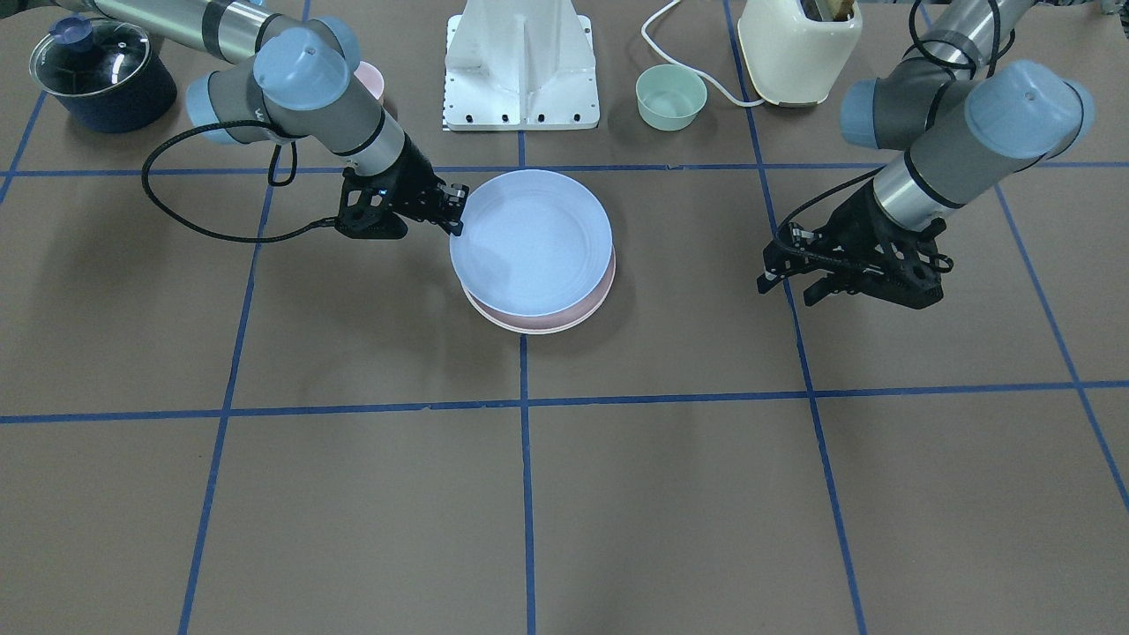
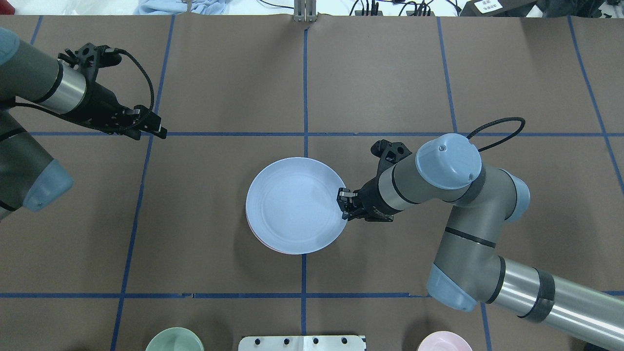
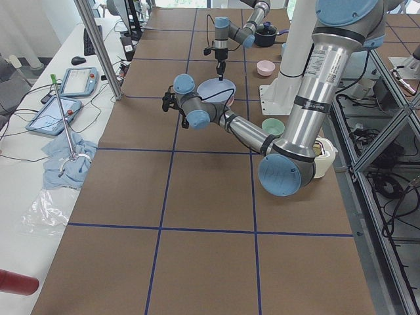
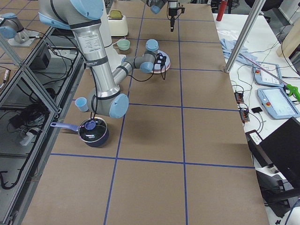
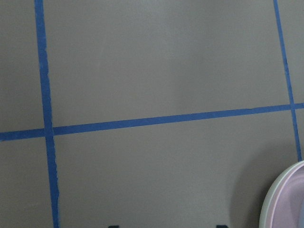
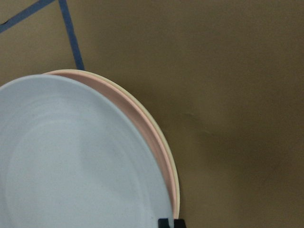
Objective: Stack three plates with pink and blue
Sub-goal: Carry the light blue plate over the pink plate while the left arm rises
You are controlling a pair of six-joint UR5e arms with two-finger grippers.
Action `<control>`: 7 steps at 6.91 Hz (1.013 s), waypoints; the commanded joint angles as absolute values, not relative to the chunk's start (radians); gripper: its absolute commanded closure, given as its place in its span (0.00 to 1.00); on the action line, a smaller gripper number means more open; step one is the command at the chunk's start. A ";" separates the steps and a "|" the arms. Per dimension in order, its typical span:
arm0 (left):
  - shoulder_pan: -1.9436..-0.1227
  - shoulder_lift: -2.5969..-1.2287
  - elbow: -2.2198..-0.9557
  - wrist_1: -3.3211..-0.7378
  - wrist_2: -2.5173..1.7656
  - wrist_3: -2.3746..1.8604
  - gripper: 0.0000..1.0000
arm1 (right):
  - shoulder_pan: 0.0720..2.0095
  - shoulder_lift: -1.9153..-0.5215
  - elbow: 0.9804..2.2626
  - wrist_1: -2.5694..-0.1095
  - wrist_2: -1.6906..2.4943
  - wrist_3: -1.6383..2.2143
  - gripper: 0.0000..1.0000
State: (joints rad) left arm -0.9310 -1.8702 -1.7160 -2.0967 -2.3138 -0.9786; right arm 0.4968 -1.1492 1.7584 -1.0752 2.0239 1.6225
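Observation:
The light blue plate (image 1: pixel 529 242) lies tilted on top of the pale pink plate (image 1: pixel 551 319) at the table's middle. It also shows in the overhead view (image 2: pixel 292 204). The cream-white plate (image 6: pixel 165 142) shows only as a thin rim under the pink plate (image 6: pixel 142 114). My right gripper (image 1: pixel 454 212) is shut on the blue plate's rim on the robot's right side and holds that edge slightly raised. My left gripper (image 2: pixel 158 130) is open and empty, well off to the left of the stack, above bare table. Its wrist view catches the stack's edge (image 5: pixel 285 199).
A mint-green bowl (image 1: pixel 670 97), a small pink bowl (image 1: pixel 372 79), a cream toaster (image 1: pixel 798 48) and a lidded dark pot (image 1: pixel 101 75) stand along the robot's side by the white base (image 1: pixel 522 66). A light blue cup (image 4: pixel 81 104) stands near the pot.

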 commanded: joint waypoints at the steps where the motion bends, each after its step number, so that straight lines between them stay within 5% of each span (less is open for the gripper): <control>1: -0.930 -1.870 -1.717 -2.097 -2.313 -0.979 0.26 | 0.492 -1.138 1.750 -1.077 2.005 1.623 1.00; 4: -0.928 -1.870 -1.717 -2.097 -2.313 -0.979 0.25 | 0.488 -1.126 1.738 -1.077 1.999 1.623 1.00; 5: -0.928 -1.868 -1.715 -2.097 -2.313 -0.979 0.25 | 0.488 -1.126 1.735 -1.077 1.997 1.621 0.01; 7: -0.928 -1.868 -1.712 -2.097 -2.312 -0.979 0.25 | 0.492 -1.132 1.735 -1.077 1.997 1.609 0.00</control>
